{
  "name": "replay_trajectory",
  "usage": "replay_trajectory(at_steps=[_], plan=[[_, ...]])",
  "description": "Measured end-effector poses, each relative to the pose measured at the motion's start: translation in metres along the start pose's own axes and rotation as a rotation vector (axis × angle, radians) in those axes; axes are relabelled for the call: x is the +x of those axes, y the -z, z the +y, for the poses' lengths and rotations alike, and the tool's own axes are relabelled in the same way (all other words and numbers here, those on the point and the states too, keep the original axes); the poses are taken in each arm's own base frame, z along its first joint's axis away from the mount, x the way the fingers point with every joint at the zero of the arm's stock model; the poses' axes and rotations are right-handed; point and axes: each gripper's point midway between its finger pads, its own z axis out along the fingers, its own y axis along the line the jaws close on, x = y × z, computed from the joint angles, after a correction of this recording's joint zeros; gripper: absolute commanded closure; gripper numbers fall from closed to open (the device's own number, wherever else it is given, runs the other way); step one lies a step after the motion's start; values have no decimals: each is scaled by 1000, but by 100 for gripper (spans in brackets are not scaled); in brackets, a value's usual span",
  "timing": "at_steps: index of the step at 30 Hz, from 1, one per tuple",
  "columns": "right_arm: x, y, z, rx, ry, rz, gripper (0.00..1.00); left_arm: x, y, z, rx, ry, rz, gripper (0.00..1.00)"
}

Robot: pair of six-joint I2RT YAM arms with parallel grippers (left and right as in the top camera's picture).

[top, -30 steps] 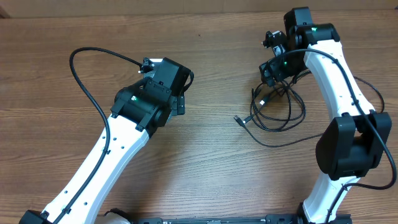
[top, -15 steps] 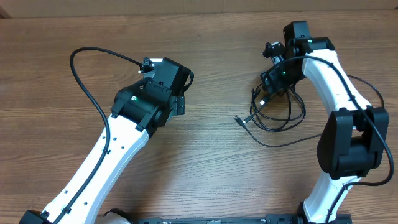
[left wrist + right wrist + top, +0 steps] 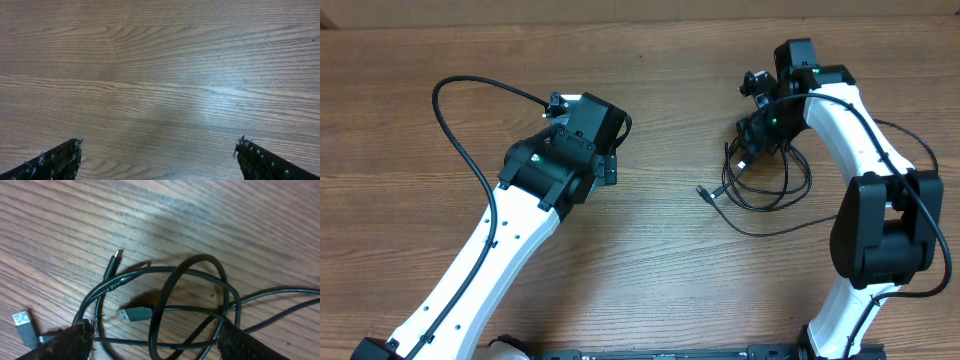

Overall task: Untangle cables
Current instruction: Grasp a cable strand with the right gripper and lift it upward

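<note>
The cables (image 3: 765, 185) lie as a tangle of thin black loops on the wooden table at the right, with one plug end (image 3: 703, 192) sticking out to the left. My right gripper (image 3: 757, 135) hangs over the tangle's far edge. In the right wrist view it (image 3: 152, 332) is open, and its fingertips (image 3: 80, 337) straddle several crossing loops (image 3: 192, 265) close above them. A silvery USB plug (image 3: 135, 313) lies between the fingers, a small plug (image 3: 116, 256) lies beyond, and another USB plug (image 3: 22, 321) lies at the left. My left gripper (image 3: 159, 147) (image 3: 610, 165) stands wide open over bare wood.
A thick black cable (image 3: 450, 120) of the left arm loops out over the table at the far left. The right arm's forearm stands just right of the tangle. The table's back edge (image 3: 640, 22) runs along the top.
The right gripper has shifted slightly down onto the tangle and its jaws have narrowed a little. The left arm and the cables have not moved.
</note>
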Motion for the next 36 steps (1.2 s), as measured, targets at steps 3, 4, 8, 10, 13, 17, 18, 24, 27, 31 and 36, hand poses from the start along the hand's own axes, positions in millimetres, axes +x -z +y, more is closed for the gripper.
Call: replay_trajectory(at_steps=[3, 4, 8, 10, 13, 17, 18, 24, 27, 31, 36], plan=[[5, -5, 2, -6, -5, 12, 45, 0, 0, 0, 0, 0, 0, 0], [6, -6, 2, -8, -8, 12, 49, 0, 0, 0, 0, 0, 0, 0], [3, -6, 2, -8, -15, 0, 70, 0, 0, 0, 0, 0, 0, 0], [3, -6, 2, -8, -14, 0, 85, 0, 0, 0, 0, 0, 0, 0], [2, -6, 2, -9, -18, -2, 96, 0, 0, 0, 0, 0, 0, 1], [3, -6, 2, -9, -28, -1, 96, 0, 0, 0, 0, 0, 1, 0], [3, -6, 2, -9, -31, -1, 96, 0, 0, 0, 0, 0, 1, 0], [2, -6, 2, -8, -51, -3, 96, 0, 0, 0, 0, 0, 1, 0], [1, -1, 2, -8, -69, -1, 96, 0, 0, 0, 0, 0, 1, 0], [-16, 21, -2, 3, -84, -33, 96, 0, 0, 0, 0, 0, 1, 0], [-47, 74, -9, 36, -96, -132, 96, 0, 0, 0, 0, 0, 0, 0]])
